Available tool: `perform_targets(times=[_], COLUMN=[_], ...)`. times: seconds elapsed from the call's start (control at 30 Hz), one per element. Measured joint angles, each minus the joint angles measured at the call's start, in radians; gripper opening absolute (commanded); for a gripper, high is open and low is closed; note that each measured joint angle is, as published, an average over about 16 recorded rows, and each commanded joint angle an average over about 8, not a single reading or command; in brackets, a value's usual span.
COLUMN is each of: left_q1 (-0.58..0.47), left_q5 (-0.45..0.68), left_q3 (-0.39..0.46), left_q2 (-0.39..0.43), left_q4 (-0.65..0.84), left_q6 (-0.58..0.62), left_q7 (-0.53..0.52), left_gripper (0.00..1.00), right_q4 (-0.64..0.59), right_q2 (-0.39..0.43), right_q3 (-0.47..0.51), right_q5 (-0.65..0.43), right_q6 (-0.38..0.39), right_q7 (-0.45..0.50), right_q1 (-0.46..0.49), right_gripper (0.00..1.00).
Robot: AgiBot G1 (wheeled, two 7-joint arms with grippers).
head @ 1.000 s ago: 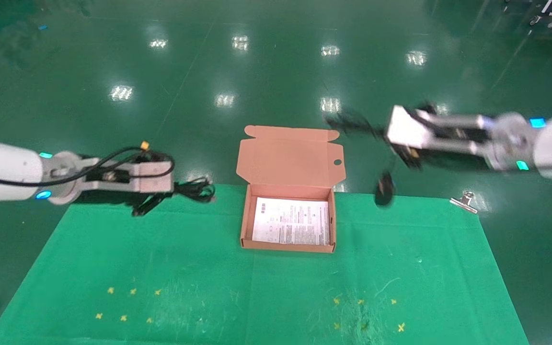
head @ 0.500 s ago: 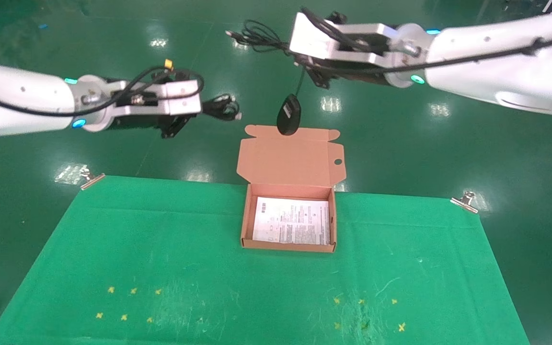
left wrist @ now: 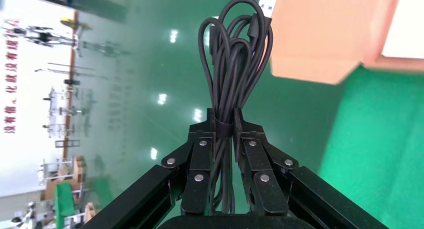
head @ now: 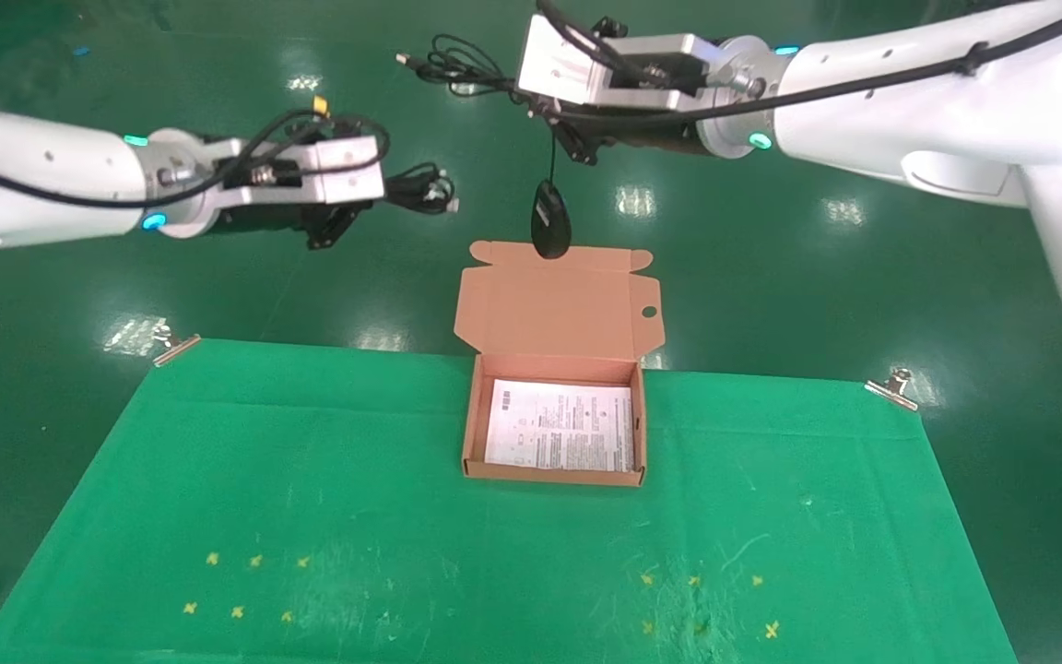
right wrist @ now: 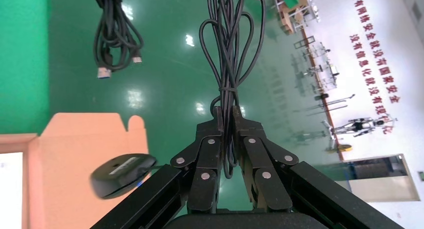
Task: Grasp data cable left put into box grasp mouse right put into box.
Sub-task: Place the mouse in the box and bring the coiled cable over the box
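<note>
1. Head view: the box (head: 553, 433) lies open on the desk (head: 310, 480); both arms carry their loads high beyond it, ready to lower in
2. Left wrist view: left gripper (left wrist: 223, 134) clenched on the data cable (left wrist: 235, 64) at its tie
3. Right wrist view: right gripper (right wrist: 226, 120) clamps the bundled cord (right wrist: 231, 44), so the mouse (right wrist: 123, 175) dangles over the lid

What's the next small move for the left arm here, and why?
Probably carry the data cable right and toward the robot, over the box. The left gripper is shut on the bundle, off to the box's left; the tray holds only a white sheet.
</note>
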Motion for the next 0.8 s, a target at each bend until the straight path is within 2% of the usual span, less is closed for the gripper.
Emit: perform_targets(times=[0.37,0.8], left_q1=[0.042,0.087], left_q5=[0.034,0.115], left_q3=[0.015,0.034], left_q2=[-0.051,-0.114], left_q4=[-0.038,-0.135], left_q6=[0.04,0.108], left_q7=[-0.043,-0.182], left_gripper=[0.0,0.0], right_q4=[-0.042,-0.058], right_q2=[-0.022,-0.037], right_q3=[-0.045,-0.169], right_q5=[0.015,0.065], right_q6=[0.008,0.047], right_q7=[-0.006,0.041], right_q1=[-0.039,-0.11], right_gripper=[0.0,0.0])
